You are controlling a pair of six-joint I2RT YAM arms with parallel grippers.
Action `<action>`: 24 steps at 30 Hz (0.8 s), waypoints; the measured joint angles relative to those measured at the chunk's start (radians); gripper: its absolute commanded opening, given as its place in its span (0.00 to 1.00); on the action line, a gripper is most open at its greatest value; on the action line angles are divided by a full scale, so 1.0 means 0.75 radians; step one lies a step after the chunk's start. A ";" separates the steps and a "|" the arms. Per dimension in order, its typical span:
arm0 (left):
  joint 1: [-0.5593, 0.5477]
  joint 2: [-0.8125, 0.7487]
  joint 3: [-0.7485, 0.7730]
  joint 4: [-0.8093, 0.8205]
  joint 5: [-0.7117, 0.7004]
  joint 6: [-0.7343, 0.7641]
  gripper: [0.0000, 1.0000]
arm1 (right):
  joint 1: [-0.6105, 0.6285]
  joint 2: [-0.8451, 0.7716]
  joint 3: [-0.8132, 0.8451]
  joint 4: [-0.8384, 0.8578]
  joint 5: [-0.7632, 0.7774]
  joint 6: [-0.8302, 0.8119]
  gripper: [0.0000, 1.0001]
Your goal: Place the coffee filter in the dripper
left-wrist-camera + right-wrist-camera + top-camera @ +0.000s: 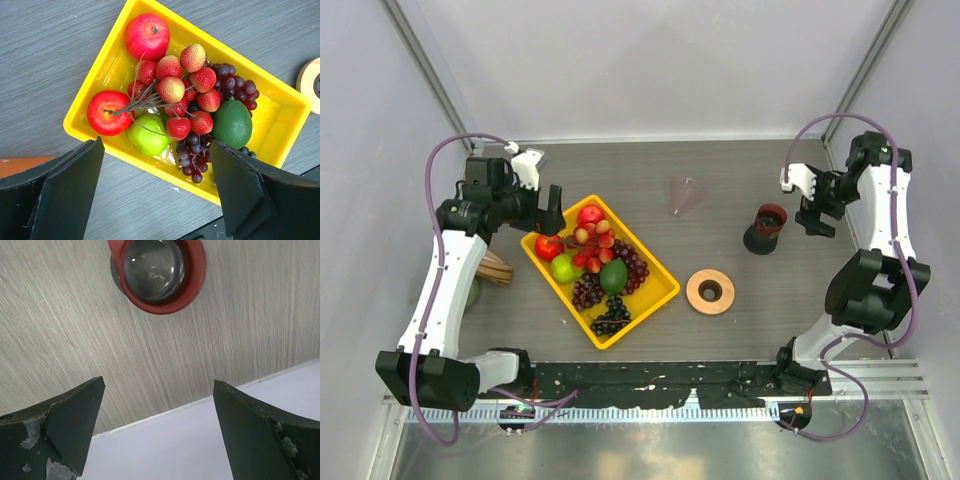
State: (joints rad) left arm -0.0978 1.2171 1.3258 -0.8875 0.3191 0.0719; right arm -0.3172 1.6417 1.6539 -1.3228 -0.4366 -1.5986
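The dripper lies in parts. Its clear cone [686, 195] rests on its side at the back middle of the table. The light-wood ring [710, 291] lies flat nearer the front. A black pedestal with a red rim [767, 228] [157, 272] stands to the right. No single coffee filter shows; tan papers [496, 268] fan out from under my left forearm. My left gripper [552, 210] [157, 195] hangs open over the yellow tray's left end, holding nothing. My right gripper [817, 215] [160, 425] is open and empty, just right of the pedestal.
A yellow tray [665, 290] [292, 107] of fake fruit sits diagonally left of centre, with apples, strawberries, grapes and a green avocado. White walls enclose the table on three sides, and the right wall's foot [200, 450] is close under my right gripper.
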 measured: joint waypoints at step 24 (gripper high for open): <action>-0.001 -0.003 0.057 -0.090 0.004 0.081 0.99 | 0.164 0.305 0.040 0.059 -0.079 -0.183 0.94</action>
State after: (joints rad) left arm -0.0982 1.2152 1.3685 -0.9546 0.3218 0.1326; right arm -0.1940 1.8706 1.6836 -1.2785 -0.4957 -1.7359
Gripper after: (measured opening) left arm 0.991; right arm 0.969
